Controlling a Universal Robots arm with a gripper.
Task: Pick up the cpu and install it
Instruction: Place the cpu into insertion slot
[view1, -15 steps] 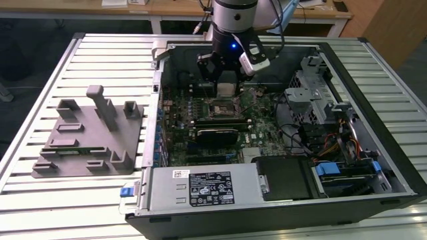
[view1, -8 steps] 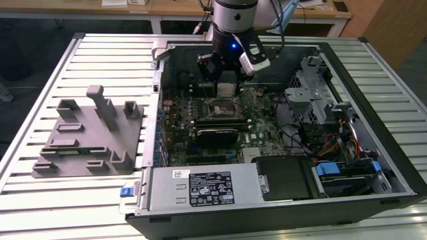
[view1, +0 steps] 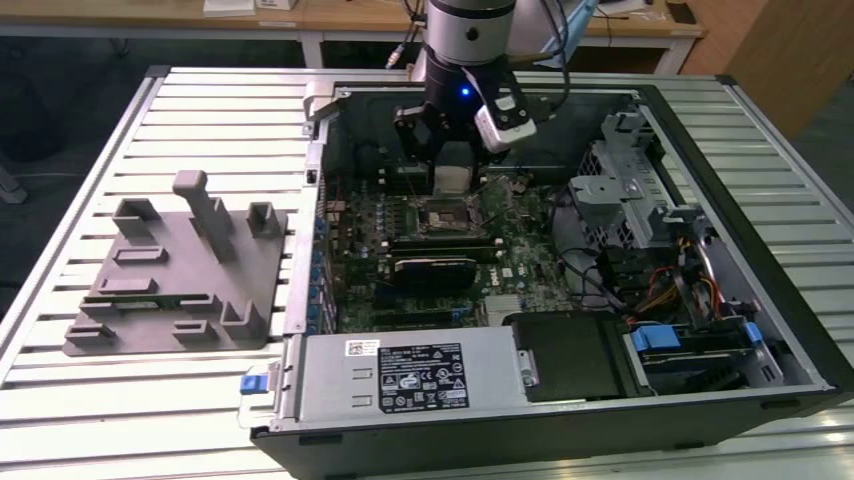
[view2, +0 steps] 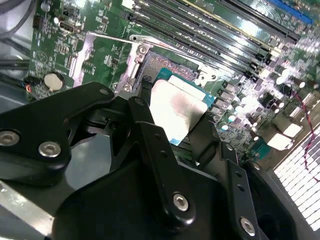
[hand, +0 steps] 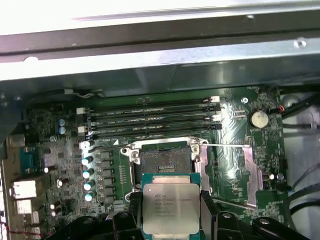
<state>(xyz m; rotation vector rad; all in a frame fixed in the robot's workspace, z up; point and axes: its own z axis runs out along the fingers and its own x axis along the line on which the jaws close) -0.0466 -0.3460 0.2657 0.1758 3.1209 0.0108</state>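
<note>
Near the socket (hand: 165, 162) — fingers (view2: 147, 135) grip the cpu (hand: 171, 206) (printed top).

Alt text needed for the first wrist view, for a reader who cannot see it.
The gripper holds the cpu, silver face to the camera, between its black fingers, close to the empty socket on a green motherboard. Beyond the socket run rows of memory slots and the case's metal wall.

Slatted metal table (view1: 80, 400), pale wooden desk (view1: 347, 15) behind (white legs), dark floor (view1: 54, 90), wooden panel (view1: 774, 50).
</note>
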